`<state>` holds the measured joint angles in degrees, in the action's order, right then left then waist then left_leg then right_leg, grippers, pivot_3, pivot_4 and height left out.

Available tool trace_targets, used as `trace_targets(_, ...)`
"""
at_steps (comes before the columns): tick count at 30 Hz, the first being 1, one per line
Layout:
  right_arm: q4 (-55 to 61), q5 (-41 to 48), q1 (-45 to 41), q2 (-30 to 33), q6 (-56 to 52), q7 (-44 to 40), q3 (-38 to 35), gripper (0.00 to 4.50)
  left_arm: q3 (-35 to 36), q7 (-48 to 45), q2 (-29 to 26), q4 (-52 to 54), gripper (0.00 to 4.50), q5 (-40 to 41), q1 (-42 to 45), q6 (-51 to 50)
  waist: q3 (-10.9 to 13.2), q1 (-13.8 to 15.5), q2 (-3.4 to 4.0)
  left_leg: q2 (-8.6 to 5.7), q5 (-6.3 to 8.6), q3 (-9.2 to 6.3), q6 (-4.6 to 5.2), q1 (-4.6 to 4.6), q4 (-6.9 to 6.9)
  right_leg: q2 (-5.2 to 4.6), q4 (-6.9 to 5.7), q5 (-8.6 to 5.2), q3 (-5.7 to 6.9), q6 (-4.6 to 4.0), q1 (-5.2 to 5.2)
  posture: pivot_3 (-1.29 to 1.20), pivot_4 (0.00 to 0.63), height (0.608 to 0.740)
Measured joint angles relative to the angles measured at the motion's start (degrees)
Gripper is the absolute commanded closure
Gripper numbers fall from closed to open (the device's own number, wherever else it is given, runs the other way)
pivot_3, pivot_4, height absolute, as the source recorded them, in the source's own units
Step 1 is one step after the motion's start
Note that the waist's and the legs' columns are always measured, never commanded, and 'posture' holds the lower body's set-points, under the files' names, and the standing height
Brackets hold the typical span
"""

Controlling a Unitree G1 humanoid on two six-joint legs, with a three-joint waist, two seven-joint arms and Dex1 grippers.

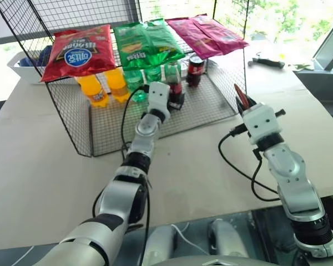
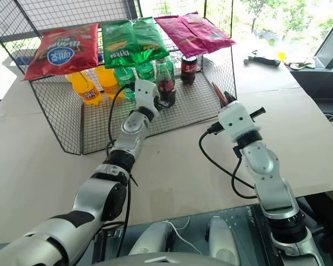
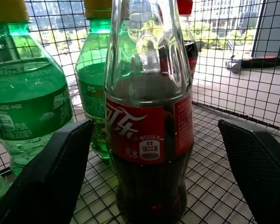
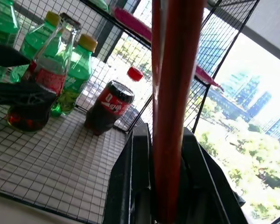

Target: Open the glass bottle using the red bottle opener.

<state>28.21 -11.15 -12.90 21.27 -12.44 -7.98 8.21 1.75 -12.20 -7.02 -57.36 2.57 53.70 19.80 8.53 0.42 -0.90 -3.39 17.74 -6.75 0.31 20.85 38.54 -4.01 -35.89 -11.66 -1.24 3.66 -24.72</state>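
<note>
Beige surface (image 1: 39,166) under daylight, windows and greenery behind, a wire rack (image 1: 72,127) standing on it.

Nearest: right pincer (image 1: 243,101), raised above the surface in front of the rack's right end, fingers clamped on the red bottle opener (image 4: 170,93). In the right wrist view the opener's slim red shaft runs straight up between the two black fingers. In the left eye view its tip sticks up past the pincer, pointing toward the rack.

Further in: left pincer (image 3: 154,154) reached into the rack's lower level, jaws spread wide. The glass bottle (image 3: 149,121) stands upright on the mesh floor between the two black fingers (image 3: 46,177); gaps show on both sides, so no contact with either one. Dark drink fills the lower body, red label band around the middle, narrow neck rising clear.

Behind the bottle: green plastic bottles (image 3: 28,98) with yellow caps, just beside it. To its right, a short dark cola bottle (image 1: 195,67). At the rack's left end, orange drink bottles (image 1: 94,88).

Top of rack: red snack bag (image 1: 80,52), green snack bag (image 1: 147,41), pink snack bag (image 1: 208,33), lying side by side.

Far right on the surface, well apart from the rack: a dark hand tool (image 1: 266,62).
</note>
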Motion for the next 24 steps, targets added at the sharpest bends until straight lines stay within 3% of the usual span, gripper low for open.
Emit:
trace_targets(17,1.45,-4.08,3.17,-2.60,0.05,-0.63,-0.02,4.50,1.25,11.07,1.53,-17.28,0.08,-3.99,12.55,1.86,0.00,-1.08,-0.01,-0.03,0.00,-0.01,0.01,0.00,0.01,-0.01,-0.02,0.00,0.01,0.01,0.00,0.00,0.150,0.740)
trace_targets(23,2.52,-4.75,3.61,-3.03,0.02,-1.04,-0.08,4.50,1.49,12.69,2.08,-17.78,1.98,-4.93,13.38,1.31,0.00,-1.16,-0.01,-0.03,0.00,-0.01,0.01,-0.01,0.03,0.00,-0.06,0.00,0.00,0.01,0.00,0.00,0.150,0.740)
trace_targets(24,2.53,-4.86,3.61,-3.06,0.02,-1.15,-0.13,4.50,1.64,12.73,2.13,-17.78,1.95,-5.15,13.38,1.29,-0.01,-1.14,-0.01,-0.03,0.00,-0.01,0.00,-0.01,0.04,0.00,-0.06,0.00,0.00,0.01,0.01,0.00,0.150,0.740)
